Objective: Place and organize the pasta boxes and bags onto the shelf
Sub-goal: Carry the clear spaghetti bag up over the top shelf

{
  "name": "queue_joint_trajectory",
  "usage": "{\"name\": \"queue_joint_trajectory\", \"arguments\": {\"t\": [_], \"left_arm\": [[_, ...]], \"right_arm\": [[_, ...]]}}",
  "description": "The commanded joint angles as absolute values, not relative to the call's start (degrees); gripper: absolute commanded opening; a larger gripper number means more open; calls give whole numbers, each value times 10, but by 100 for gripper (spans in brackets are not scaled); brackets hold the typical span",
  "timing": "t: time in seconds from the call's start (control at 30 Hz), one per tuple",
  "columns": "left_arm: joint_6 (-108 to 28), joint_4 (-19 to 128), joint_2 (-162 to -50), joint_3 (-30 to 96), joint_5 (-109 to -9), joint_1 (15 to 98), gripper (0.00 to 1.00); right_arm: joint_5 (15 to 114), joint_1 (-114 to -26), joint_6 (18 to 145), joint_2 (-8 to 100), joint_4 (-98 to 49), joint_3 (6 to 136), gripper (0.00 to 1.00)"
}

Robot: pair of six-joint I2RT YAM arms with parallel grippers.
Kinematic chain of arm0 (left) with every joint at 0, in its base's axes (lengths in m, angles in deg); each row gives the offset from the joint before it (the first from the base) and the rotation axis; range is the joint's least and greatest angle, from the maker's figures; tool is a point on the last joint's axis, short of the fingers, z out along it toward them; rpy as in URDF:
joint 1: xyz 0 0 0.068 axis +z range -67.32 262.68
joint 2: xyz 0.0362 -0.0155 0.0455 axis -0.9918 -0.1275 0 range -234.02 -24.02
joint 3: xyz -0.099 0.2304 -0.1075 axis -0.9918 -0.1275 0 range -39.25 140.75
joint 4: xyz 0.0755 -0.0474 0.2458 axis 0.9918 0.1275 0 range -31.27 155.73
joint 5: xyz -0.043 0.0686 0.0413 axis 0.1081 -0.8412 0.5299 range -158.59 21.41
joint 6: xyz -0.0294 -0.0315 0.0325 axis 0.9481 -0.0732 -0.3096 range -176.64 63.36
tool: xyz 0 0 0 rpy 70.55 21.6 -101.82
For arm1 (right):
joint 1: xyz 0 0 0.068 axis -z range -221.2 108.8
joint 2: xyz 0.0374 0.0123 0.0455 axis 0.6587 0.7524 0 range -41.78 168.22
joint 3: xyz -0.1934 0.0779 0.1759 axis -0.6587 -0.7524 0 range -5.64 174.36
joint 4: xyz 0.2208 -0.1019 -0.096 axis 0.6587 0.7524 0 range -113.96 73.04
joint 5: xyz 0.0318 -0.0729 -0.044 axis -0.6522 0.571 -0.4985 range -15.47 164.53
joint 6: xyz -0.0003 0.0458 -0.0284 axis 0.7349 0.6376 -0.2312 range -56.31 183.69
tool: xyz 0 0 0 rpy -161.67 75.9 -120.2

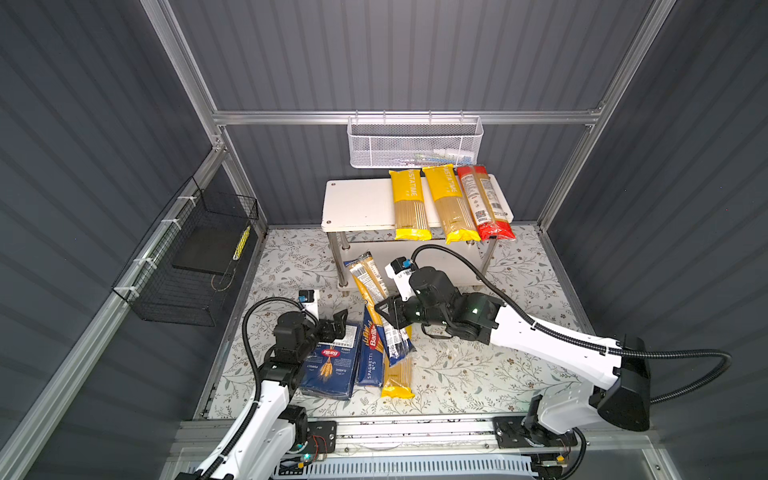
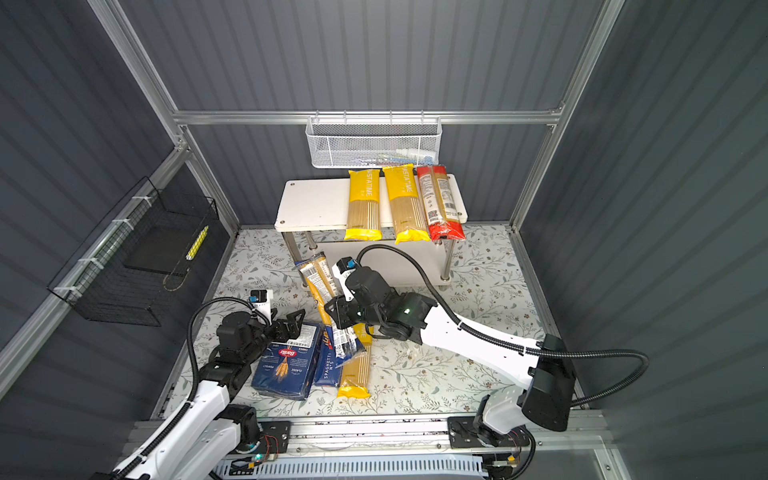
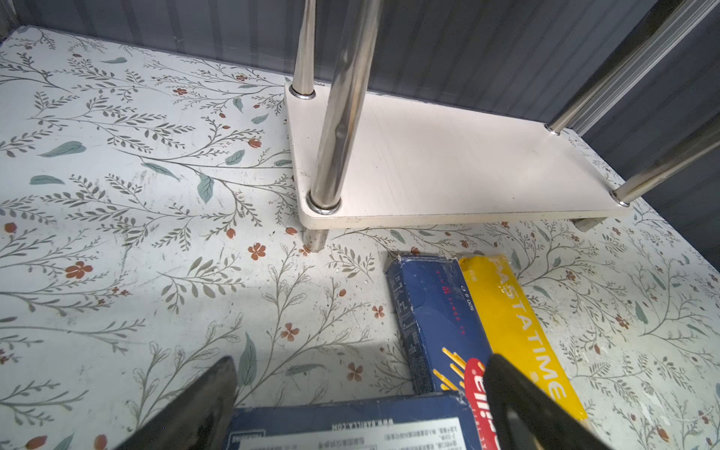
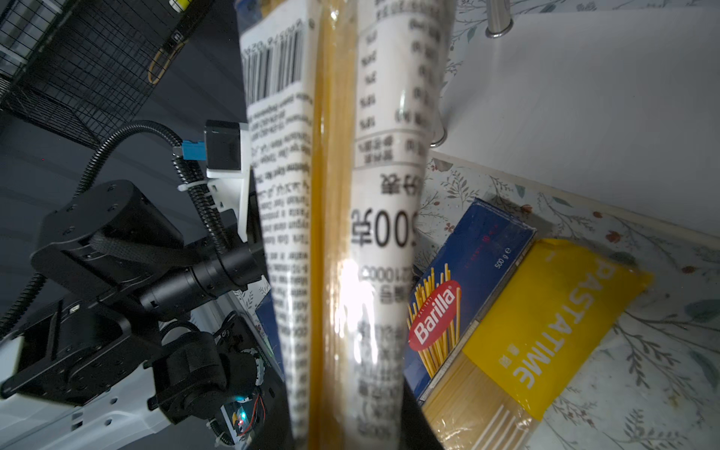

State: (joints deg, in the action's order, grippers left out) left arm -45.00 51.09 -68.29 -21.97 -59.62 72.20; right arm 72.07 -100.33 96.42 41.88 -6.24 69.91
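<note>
Right wrist view: your right gripper (image 1: 388,311) is clamped on the navy-ended spaghetti bag (image 4: 335,195), tilted over the table (image 1: 478,374) near the shelf (image 1: 357,203). Your left gripper (image 1: 337,326) stands open over the wide Barilla box (image 1: 328,370).

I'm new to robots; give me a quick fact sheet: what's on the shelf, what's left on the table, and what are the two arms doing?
Shelf top board: two yellow PASTATIME bags, red-ended bag, side by side
Shelf lower board: bare
Table: wide Barilla box, narrow Barilla spaghetti box, one yellow PASTATIME bag
Right jaws: shut on navy-ended bag, its lower end over the narrow Barilla spaghetti box
Left jaws: open, over the wide Barilla box's end
</note>
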Motion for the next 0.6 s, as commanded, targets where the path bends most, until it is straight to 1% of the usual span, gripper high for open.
{"name": "queue_joint_trajectory", "arguments": {"t": [0.0,0.2,0.57], "left_arm": [[-459,518,-680,-212,-596,720,100],[-458,518,-680,-213,-596,720,100],[-458,518,-678,-213,-594,720,100]], "right_arm": [[738,-1008,950,411,-105,757,20],[765,-1015,933,423,-92,802,20],[804,-1014,864,526,23,1018,22]]}}
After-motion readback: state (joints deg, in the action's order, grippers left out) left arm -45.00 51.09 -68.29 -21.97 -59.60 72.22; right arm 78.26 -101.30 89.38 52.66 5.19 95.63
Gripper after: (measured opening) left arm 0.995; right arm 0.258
